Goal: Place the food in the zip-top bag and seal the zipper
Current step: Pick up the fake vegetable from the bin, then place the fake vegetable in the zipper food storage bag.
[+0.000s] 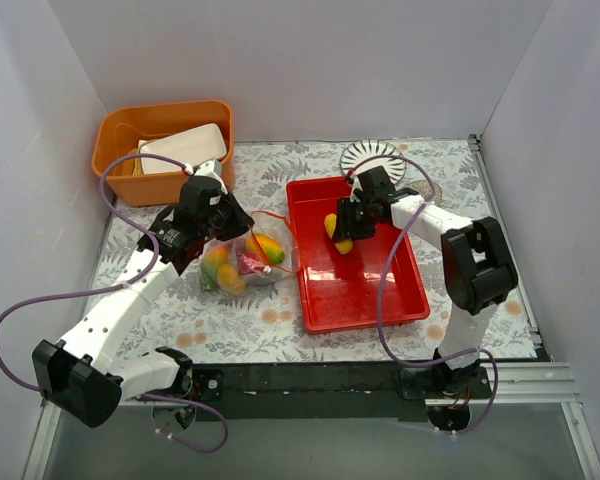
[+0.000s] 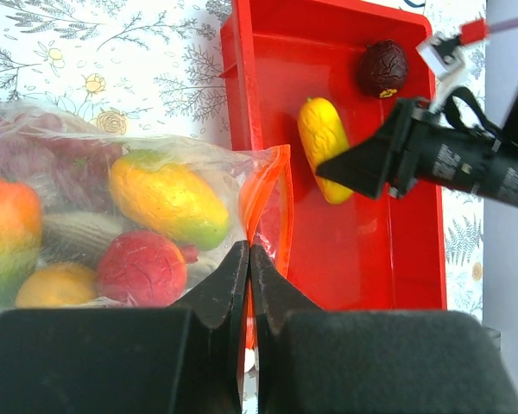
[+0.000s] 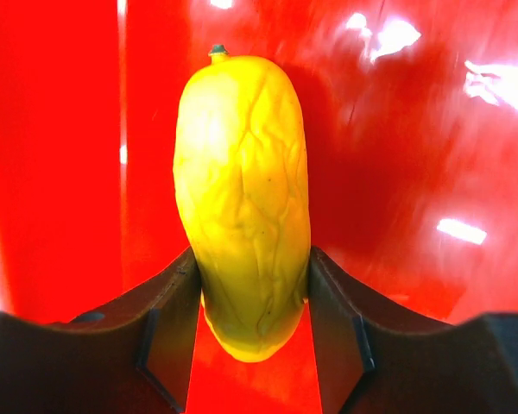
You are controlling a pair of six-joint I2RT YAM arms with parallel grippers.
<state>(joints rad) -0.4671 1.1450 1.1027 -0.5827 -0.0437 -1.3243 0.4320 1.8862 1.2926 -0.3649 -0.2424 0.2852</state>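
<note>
The clear zip-top bag (image 1: 245,262) lies left of the red tray (image 1: 380,300). Inside the bag are a yellow-green mango (image 2: 168,197), a red apple (image 2: 142,267), corn (image 2: 78,235) and other food. My left gripper (image 2: 249,254) is shut on the bag's mouth edge at the orange-red zipper (image 2: 276,198). In the tray, my right gripper (image 3: 252,276) is shut on a long yellow food piece (image 3: 242,190), one finger on each side. In the top view that yellow piece (image 1: 338,232) shows under the right gripper (image 1: 342,238). A dark plum (image 2: 382,67) lies at the tray's far end.
An orange bin (image 1: 130,135) holding a white container (image 1: 185,148) stands at the back left. A white patterned plate (image 1: 370,155) lies behind the tray. Walls enclose the table on three sides.
</note>
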